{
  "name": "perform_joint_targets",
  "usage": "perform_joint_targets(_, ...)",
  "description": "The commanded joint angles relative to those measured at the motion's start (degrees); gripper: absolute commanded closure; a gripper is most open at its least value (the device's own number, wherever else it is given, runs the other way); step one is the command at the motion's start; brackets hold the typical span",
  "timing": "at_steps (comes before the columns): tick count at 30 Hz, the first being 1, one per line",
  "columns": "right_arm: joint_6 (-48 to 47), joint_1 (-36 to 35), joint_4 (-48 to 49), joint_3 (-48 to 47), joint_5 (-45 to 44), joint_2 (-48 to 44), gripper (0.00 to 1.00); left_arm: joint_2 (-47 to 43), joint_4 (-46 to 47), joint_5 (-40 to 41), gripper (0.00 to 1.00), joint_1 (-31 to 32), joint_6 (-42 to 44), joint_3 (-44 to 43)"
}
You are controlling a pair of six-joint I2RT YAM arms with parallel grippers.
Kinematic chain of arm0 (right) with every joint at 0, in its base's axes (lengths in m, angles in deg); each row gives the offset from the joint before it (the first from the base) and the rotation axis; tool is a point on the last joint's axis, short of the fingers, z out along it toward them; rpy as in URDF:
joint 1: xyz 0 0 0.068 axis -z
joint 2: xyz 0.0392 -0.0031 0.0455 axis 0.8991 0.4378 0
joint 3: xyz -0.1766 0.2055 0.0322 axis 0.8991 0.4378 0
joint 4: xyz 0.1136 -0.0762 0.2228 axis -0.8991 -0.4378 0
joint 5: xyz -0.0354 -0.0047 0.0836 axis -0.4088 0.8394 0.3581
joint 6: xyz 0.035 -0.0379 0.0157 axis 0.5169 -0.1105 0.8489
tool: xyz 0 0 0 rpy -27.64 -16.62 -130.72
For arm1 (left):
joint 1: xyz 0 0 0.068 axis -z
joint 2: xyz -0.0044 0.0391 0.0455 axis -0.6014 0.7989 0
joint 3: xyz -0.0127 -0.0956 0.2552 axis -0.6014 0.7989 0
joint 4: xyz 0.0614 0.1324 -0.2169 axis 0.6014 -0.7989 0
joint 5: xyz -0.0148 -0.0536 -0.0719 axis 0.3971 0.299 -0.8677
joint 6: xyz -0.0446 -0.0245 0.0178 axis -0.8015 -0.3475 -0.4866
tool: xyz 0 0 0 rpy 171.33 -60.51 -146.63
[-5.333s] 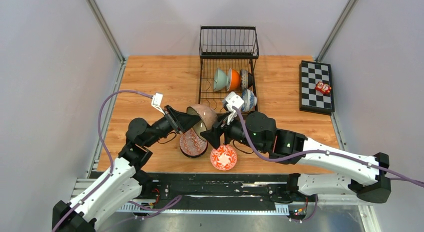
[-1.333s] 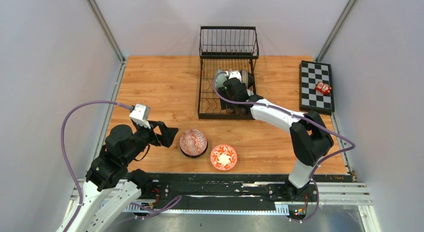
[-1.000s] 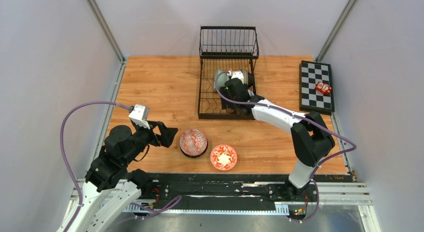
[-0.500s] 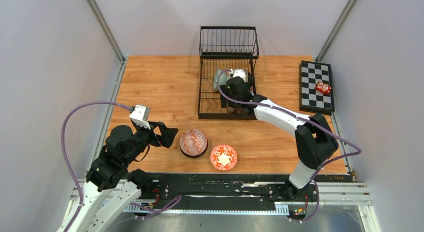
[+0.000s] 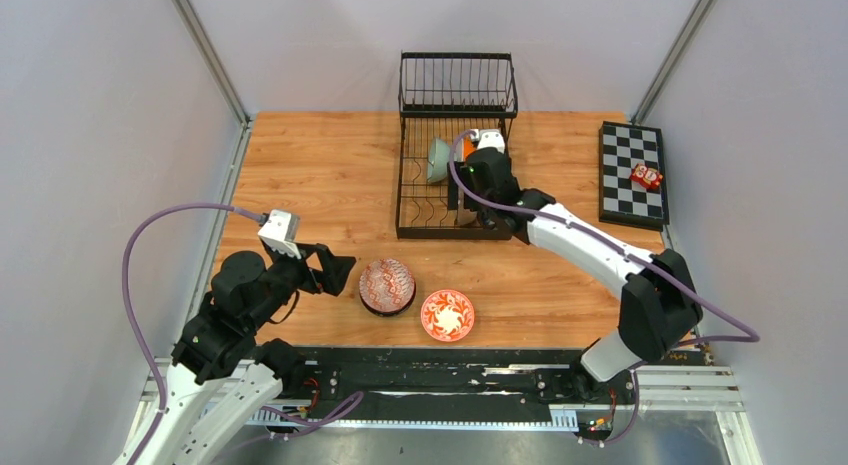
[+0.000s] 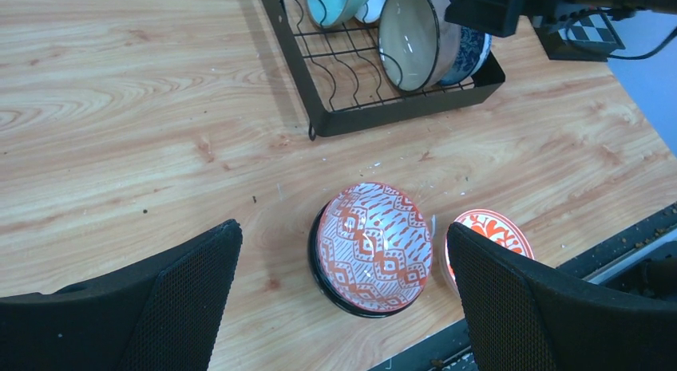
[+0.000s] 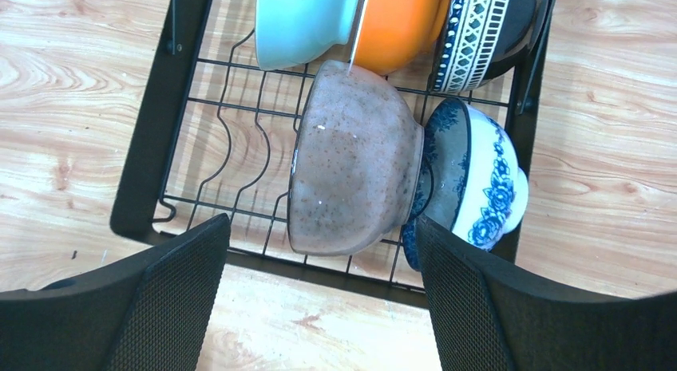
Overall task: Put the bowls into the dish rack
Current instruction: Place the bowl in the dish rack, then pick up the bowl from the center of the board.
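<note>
Black mesh pads stood far apart on the right pincer (image 7: 319, 251), which held nothing above the front of the dish rack (image 7: 152, 124). Directly beneath it we saw a brown speckled bowl (image 7: 355, 159) on its side in the lower tray, touching a blue-and-white floral bowl (image 7: 471, 187) to its right. Behind these stood a row of three: a pale green bowl (image 7: 299, 20), an orange bowl (image 7: 399, 20) and a dark patterned bowl (image 7: 479, 32). The left pincer (image 6: 343, 235) was likewise spread wide and empty, over a red-patterned bowl (image 6: 371, 243) on the wooden surface (image 6: 120, 108). An orange-red floral bowl (image 6: 491, 231) lay just beside that one.
</note>
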Motion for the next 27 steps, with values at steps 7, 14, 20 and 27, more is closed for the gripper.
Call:
perform_joint_targets(7,-0.06,-2.7,-4.06,4.68,0.16,-11.07,0.16,3.07,-0.84,1.49,0.0,0.15,-2.86,0.0)
perform_joint_targets(14,-0.7,-4.36,-7.25,8.2,1.46,-20.28,0.18,6.26,-0.96,0.42,0.05,0.15,-6.45,0.83)
perform_joint_targets(20,-1.91,-5.29,-12.22,10.21,2.34,-27.22,0.2,12.73,-1.39,-0.87,0.09,0.15,-9.79,2.0)
perform_joint_targets(27,-1.96,-6.29,-15.56,12.43,4.51,-33.58,0.27,17.94,0.72,2.21,0.18,1.74,-12.14,4.95)
